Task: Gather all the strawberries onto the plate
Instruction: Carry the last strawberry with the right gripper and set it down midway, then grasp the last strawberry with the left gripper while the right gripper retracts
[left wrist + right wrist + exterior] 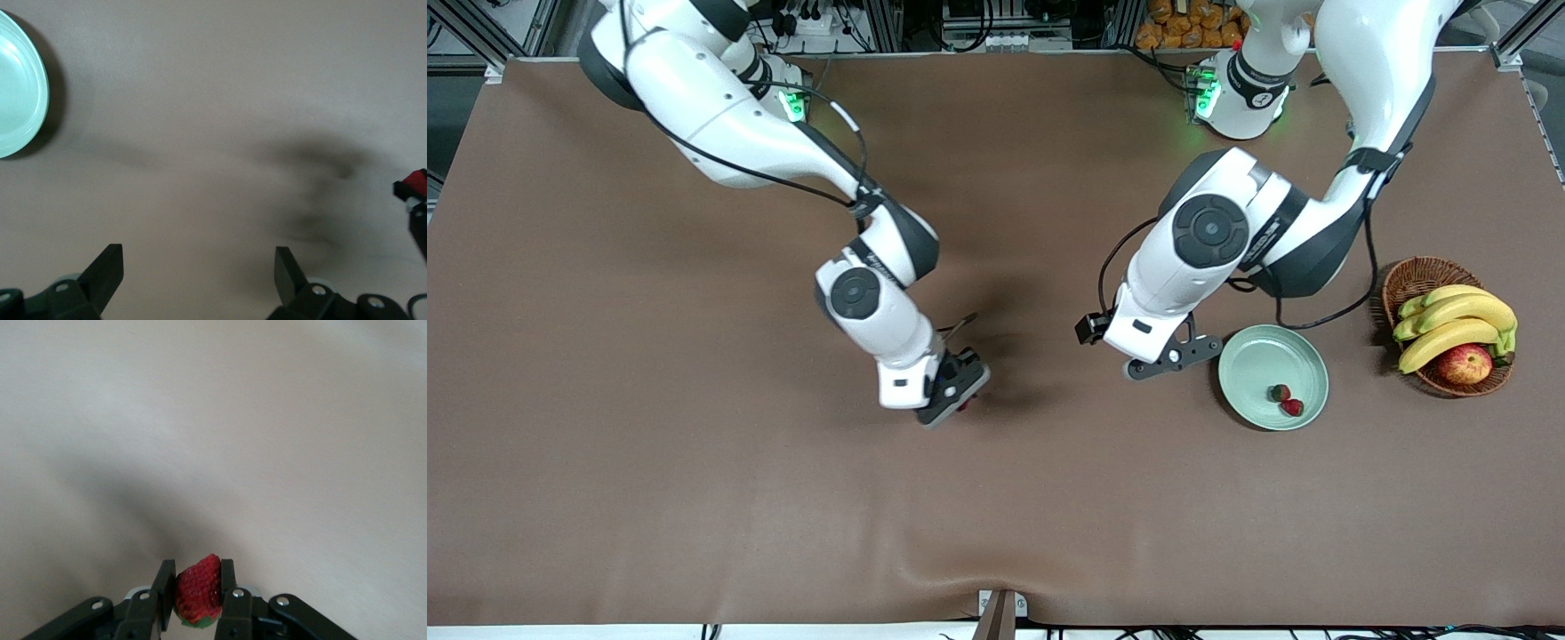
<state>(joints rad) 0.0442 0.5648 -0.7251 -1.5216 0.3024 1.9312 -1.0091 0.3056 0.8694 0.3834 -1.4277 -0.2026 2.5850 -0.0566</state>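
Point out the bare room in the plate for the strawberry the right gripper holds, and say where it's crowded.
The plate is bare over the part toward the left gripper, which hangs open beside that rim. Its crowded part is the edge nearest the front camera, where two strawberries lie together. The right gripper is shut on the third strawberry over bare table.

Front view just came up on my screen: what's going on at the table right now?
The right end effector is shut on a strawberry, over bare table toward the right arm's end. Two strawberries already lie in the mint-green plate. The left end effector is open and empty, waiting beside the plate.
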